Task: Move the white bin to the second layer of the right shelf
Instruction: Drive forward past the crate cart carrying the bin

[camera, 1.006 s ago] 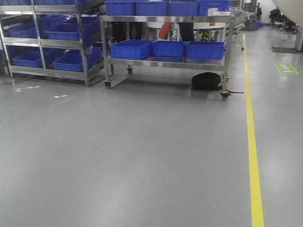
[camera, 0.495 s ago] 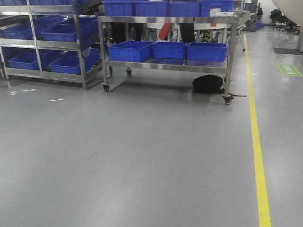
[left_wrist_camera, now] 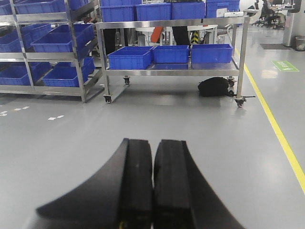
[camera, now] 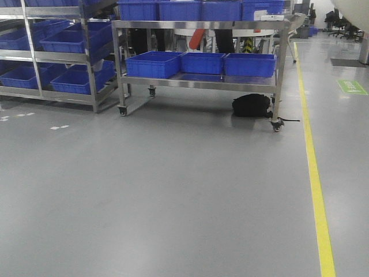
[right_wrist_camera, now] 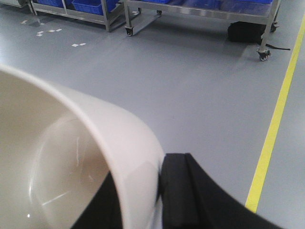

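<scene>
1. Cream-white and glossy, the white bin (right_wrist_camera: 71, 157) is found gripped at its rim by the right gripper (right_wrist_camera: 143, 179). One black finger (right_wrist_camera: 183, 191) is pressed against the outer wall, a second dark finger is seen inside the mouth, and the wall is clamped between them.
2. The bin is held clear of the grey floor (right_wrist_camera: 190, 86), which is seen below and ahead of the right gripper.
3. The left gripper (left_wrist_camera: 153, 145) is recorded with its two black fingers pressed together along their length. Nothing is held between them.
4. Straight ahead of the left gripper, and well apart from it, a steel trolley (left_wrist_camera: 171, 23) on castors is noted. Three blue crates (left_wrist_camera: 129, 58) are set side by side on its lower level, and more are lined up on its top.
5. A black bag (left_wrist_camera: 214, 87) is seen on the floor under the trolley's right end, ahead and to the right of the left gripper.
6. Ahead and to the left of the left gripper, a steel rack (left_wrist_camera: 47, 56) is observed, loaded with blue crates on several levels.
7. A yellow floor line (left_wrist_camera: 278, 133) is laid to the right of both grippers and runs away from them past the trolley's right end.
8. Small white tape marks (left_wrist_camera: 55, 117) are noted on the floor ahead and to the left of the left gripper, in front of the rack.
</scene>
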### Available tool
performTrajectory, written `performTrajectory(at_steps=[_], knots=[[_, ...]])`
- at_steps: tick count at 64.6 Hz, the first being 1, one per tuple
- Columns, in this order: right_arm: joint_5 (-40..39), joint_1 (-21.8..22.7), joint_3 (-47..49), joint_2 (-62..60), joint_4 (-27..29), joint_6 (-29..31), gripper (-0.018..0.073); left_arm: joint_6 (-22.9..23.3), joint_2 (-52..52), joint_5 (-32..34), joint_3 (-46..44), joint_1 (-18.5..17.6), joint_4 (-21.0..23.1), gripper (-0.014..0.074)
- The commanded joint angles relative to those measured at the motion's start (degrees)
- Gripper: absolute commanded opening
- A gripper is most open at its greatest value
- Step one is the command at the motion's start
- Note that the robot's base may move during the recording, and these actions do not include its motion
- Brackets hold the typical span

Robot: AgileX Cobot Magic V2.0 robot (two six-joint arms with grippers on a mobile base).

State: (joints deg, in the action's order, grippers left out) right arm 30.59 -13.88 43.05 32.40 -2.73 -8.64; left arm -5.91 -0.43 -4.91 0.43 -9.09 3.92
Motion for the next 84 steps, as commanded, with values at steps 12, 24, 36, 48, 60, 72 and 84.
performTrajectory(at_steps=[12,24,36,48,60,72,84], knots=[[-5.9,0.3,1.8,0.5,-0.3,0.1,0.0048,0.2,-0.8,4.9,2.1,-0.2,0.3,0.0085],[-5.9,0.3,1.8,0.5,-0.3,0.1,0.0048,0.2,-0.8,4.9,2.1,-0.2,0.3,0.0085],[-5.9,0.3,1.8,0.5,-0.3,0.1,0.0048,0.2,-0.8,4.9,2.1,-0.2,0.3,0.0085],[-5.9,0.3,1.8,0.5,-0.3,0.1,0.0048,0.2,-0.8,4.9,2.1,-0.2,0.3,0.0085],[-5.9,0.3,1.8,0.5,-0.3,0.1,0.0048,0.2,-0.8,4.9,2.1,-0.2,0.3,0.0085],[-5.9,0.3,1.8,0.5,-0.3,0.1,0.0048,0.2,-0.8,4.9,2.1,-0.2,0.3,0.0085],[-5.9,0.3,1.8,0.5,-0.3,0.1,0.0048,0.2,-0.8,4.9,2.1,-0.2,0.3,0.0085]])
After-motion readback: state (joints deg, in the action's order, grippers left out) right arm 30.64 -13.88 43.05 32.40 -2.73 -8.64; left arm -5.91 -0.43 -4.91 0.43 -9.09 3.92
